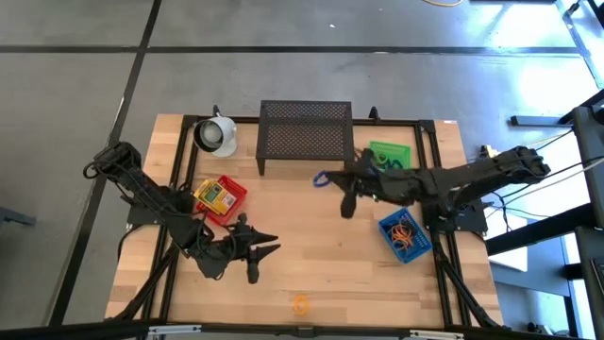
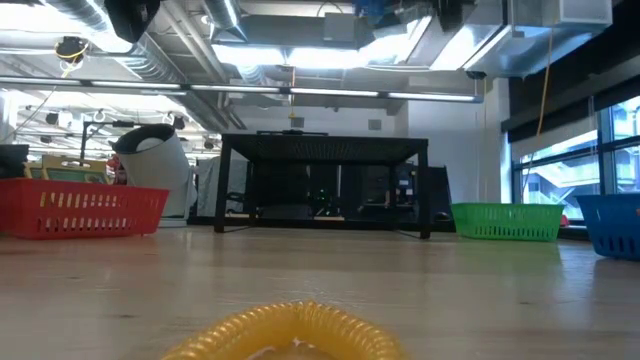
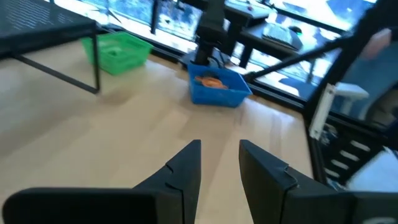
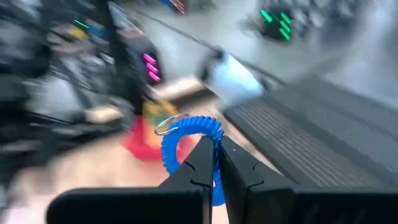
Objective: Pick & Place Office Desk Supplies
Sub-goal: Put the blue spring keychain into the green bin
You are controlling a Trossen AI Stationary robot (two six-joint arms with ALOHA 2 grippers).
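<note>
My right gripper [image 1: 330, 179] hovers over the table's middle, in front of the black mesh stand, shut on a blue coiled loop [image 4: 185, 142] that carries a small metal ring [image 4: 168, 124]. The loop also shows as a blue spot [image 1: 320, 178] in the high view. A yellow-orange coiled loop [image 1: 300, 304] lies flat near the table's front edge, close before the low camera [image 2: 290, 335]. My left gripper [image 3: 219, 168] is open at the near left [image 1: 267, 249], with nothing between its fingers. My right gripper pinches the blue coiled loop between its two fingertips at the loop's near side [image 4: 210, 138]. The fingers come roughly level from the table's right. The rest of the loop sticks out beyond the fingertips, lifted clear of the table, with its metal ring at the far end.
A red bin [image 1: 226, 200] with yellow packets stands at the left. A green bin [image 1: 392, 154] is at the back right, and a blue bin [image 1: 406, 236] holding orange loops is at the right. A white mug [image 1: 217, 134] and a black mesh stand [image 1: 305, 132] are at the back.
</note>
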